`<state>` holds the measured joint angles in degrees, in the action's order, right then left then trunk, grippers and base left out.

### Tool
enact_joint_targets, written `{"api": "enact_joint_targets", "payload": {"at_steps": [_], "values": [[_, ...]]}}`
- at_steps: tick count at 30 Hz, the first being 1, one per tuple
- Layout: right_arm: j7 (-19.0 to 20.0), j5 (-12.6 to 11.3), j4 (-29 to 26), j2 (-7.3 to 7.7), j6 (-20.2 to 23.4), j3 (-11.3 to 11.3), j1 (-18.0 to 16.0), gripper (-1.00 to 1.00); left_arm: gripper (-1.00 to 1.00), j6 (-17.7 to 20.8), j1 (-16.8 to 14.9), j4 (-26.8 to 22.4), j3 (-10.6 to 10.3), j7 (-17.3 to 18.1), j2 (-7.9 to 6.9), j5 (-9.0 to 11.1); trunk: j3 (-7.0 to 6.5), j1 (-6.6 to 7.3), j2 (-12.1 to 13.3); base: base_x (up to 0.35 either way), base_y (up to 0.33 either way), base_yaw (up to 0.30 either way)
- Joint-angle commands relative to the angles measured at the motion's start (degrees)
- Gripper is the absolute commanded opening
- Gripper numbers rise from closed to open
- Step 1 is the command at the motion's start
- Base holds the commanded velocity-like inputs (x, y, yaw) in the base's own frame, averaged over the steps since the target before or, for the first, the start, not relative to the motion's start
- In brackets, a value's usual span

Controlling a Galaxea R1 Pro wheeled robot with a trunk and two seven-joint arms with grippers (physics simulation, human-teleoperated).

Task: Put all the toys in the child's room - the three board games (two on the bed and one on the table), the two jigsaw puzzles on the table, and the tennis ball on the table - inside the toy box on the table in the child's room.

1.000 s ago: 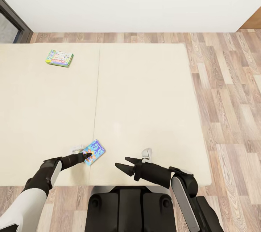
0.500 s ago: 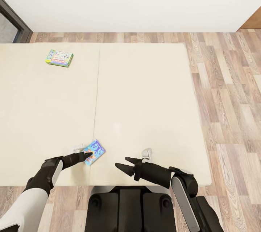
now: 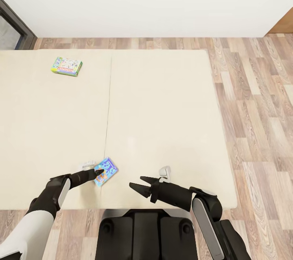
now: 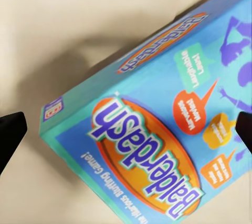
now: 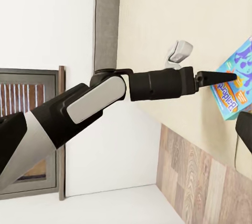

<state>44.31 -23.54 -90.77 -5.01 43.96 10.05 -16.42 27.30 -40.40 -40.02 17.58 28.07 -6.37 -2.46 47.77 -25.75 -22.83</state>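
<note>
**Now the left gripper is lined up on the blue game**

Over the last second the left gripper (image 3: 99, 172) has crept a little further along the blue game (image 3: 108, 168), which lies flat near the bed's (image 3: 162, 109) front edge, across the seam in the mattress. The game itself has hardly shifted. In the left wrist view the fingertips (image 4: 10, 132) stand spread wide, one at each side of the printed cover, and nothing is pinched yet. My reading is that the approach is done and the closing comes next, so this first game is about to be picked up.

The right gripper (image 3: 136, 183) hangs over the bed's front edge, well apart from the game, its fingers parted and empty.

The second game (image 3: 66, 66), green and white, lies near the bed's far left corner, well out of reach from here. Beyond the bed run wood floor (image 3: 256, 101) and a white wall (image 3: 146, 0). Nothing blocks the grasp, but the game is thin and flat on a soft mattress, so the fingers could slide over it.
</note>
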Motion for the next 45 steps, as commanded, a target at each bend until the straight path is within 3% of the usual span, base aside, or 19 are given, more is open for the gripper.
{"api": "enact_joint_targets", "payload": {"at_steps": [1,28,45], "values": [[0.0,-0.2,0.0,-0.02,0.3,0.0,0.0,1.00,1.00,0.4,0.0,-0.1,0.3,0.4,0.04,-0.3,0.01,-0.04,-0.1,0.000,0.000,-0.031],[0.0,-0.2,0.0,-0.01,0.3,-0.1,0.0,1.00,1.00,0.5,0.0,-0.1,0.3,0.4,0.13,-0.3,-0.16,-0.04,-0.1,0.000,-0.001,-0.004],[0.0,-0.2,0.0,-0.07,0.3,0.0,0.0,1.00,1.00,0.4,0.0,-0.5,0.2,0.5,0.19,-0.3,-0.16,-0.04,-0.1,0.000,-0.120,0.000]]}}
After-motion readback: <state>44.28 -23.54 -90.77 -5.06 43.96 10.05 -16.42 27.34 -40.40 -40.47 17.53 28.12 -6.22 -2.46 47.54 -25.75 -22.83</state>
